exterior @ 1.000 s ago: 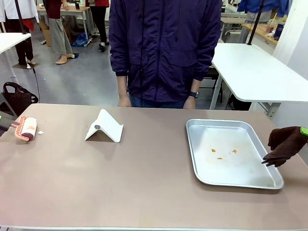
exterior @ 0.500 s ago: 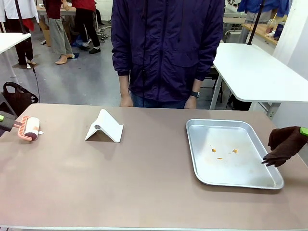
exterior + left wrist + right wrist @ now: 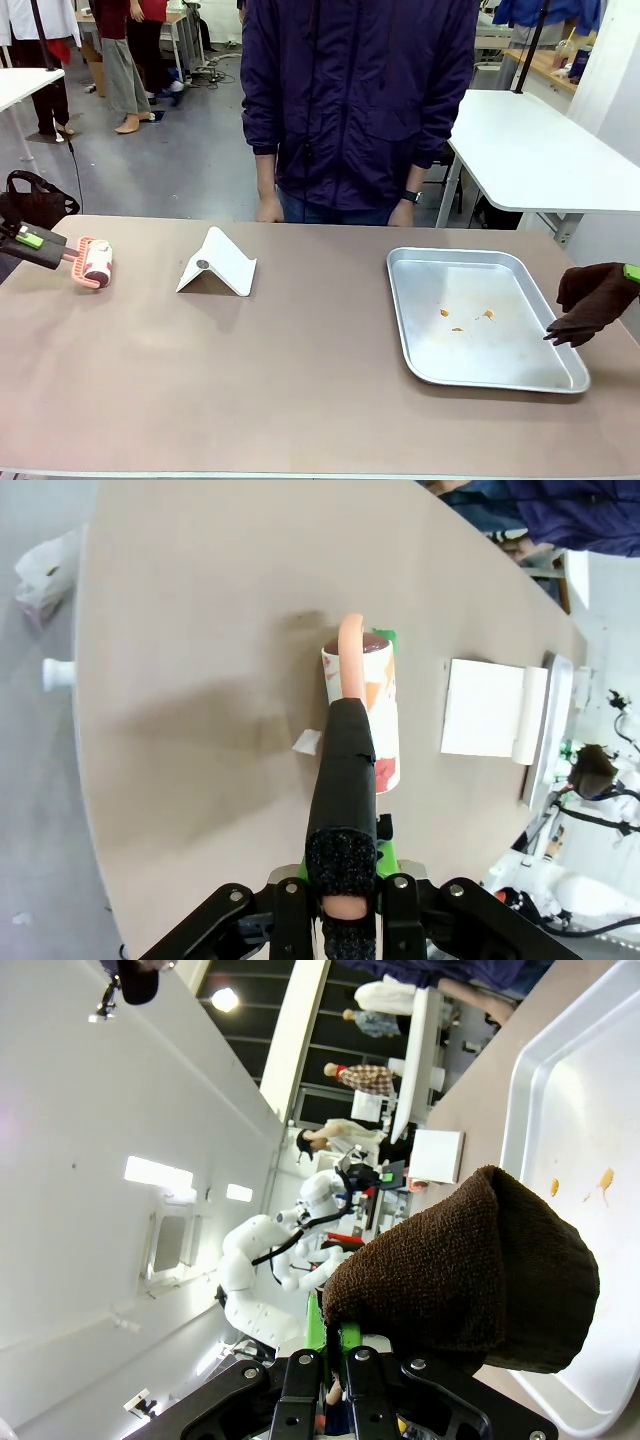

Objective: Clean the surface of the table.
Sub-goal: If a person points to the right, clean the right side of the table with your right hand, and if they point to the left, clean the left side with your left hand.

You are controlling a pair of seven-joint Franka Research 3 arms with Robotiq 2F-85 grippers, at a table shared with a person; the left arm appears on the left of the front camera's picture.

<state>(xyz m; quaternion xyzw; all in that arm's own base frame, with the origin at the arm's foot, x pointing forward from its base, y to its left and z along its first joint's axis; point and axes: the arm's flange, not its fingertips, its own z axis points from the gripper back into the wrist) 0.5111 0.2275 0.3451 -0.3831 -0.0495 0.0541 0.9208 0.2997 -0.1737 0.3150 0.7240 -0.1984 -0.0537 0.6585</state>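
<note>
You have bright, even overhead light across the table (image 3: 300, 390); the white stand (image 3: 218, 262) and tray (image 3: 500, 384) cast only faint, soft shadows. Your left wrist view bows the table's edge into a curve, and ceiling lamps (image 3: 225, 999) flare white in your right wrist view.

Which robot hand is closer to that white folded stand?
Left. Its left hand, gripping a lint roller, is just left of the white stand; its right hand, holding a brown cloth, is beyond the tray, far right.
</note>
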